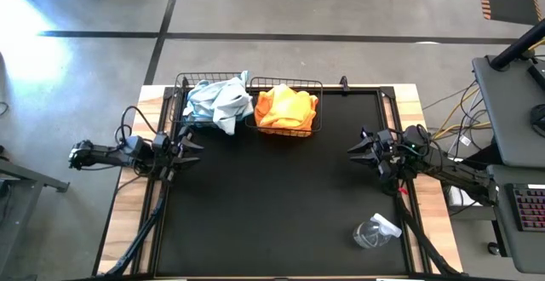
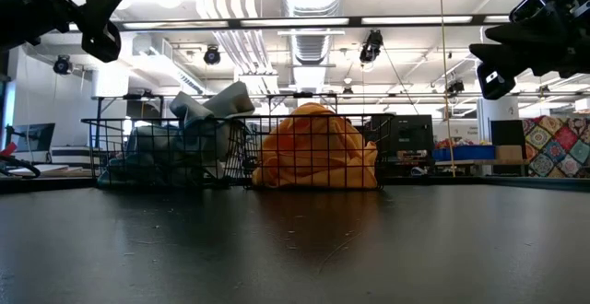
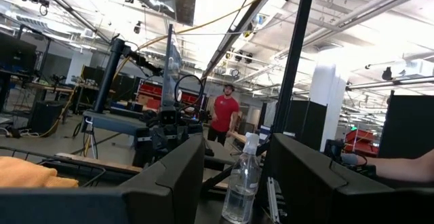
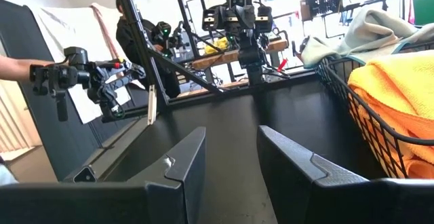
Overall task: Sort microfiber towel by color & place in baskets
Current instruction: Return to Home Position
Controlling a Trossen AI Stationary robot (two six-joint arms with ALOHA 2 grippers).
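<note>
Heaped by colour at the far edge of the surface point(image 1: 272, 196): blue-grey towels point(image 1: 217, 102) in the left basket point(image 1: 181, 102), orange towels point(image 1: 285, 109) in the right basket point(image 1: 298, 83), with left pincer point(image 1: 191, 148) near the former and right pincer point(image 1: 359, 147) well off from the latter, both spread, empty and raised.

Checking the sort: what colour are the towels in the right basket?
Those towels are bright orange, clearest in the high view.
</note>
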